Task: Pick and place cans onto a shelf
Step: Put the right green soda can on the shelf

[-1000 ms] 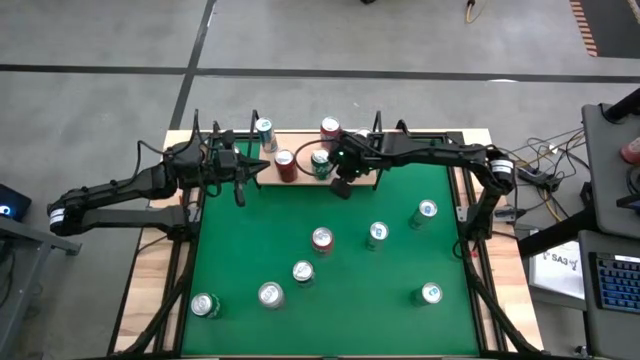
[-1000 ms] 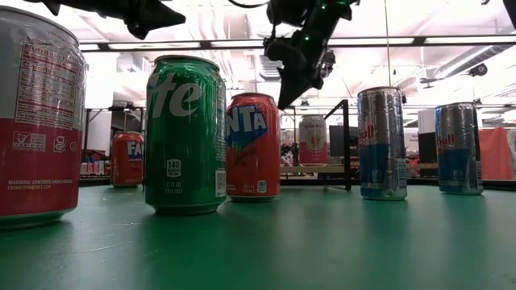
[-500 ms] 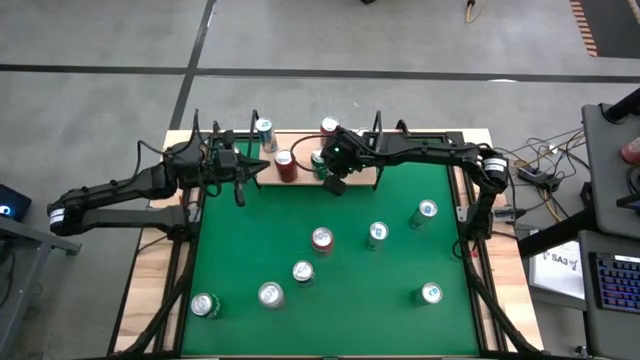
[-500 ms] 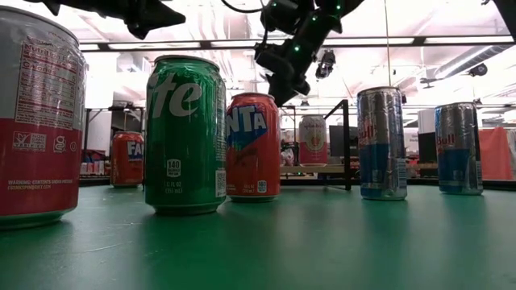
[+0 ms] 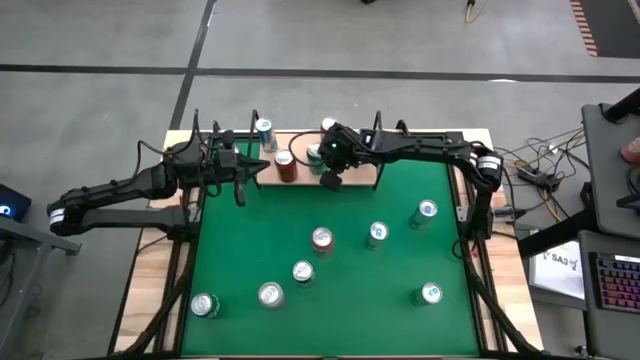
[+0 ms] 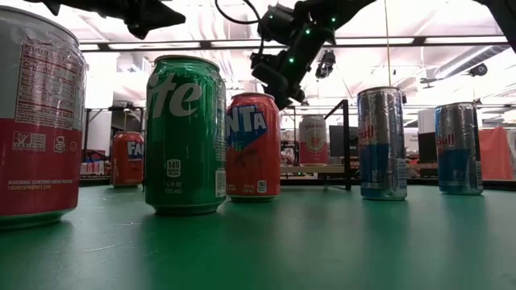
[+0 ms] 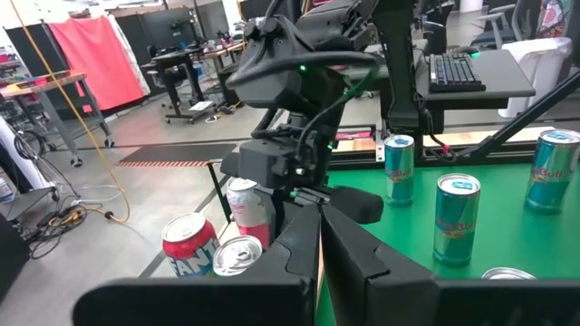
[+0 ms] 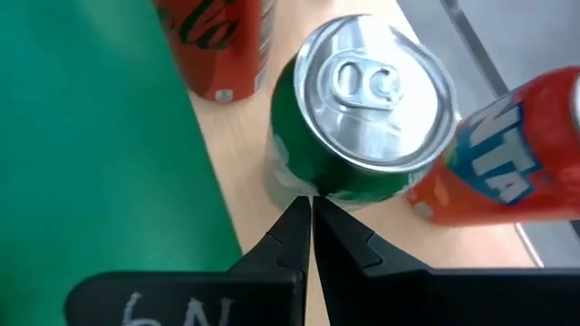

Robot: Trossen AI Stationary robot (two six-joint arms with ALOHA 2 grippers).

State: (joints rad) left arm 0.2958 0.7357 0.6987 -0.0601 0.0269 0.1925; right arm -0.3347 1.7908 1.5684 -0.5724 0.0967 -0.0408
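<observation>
1. Right gripper [image 8: 311, 210], fingers closed and empty, pushes against the side of the green can [image 8: 362, 113] on the shelf [image 8: 245, 195] at the bench's far edge.
2. Left gripper [image 5: 240, 190], fingers closed, waits near the far-left corner.

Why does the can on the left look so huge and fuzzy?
In the low view the red-and-white drink can sits closest to the camera, so it looms large, soft and cut off; bright ceiling lights wash out the room behind. In the right wrist view the green can's silver top shows glare.
</observation>
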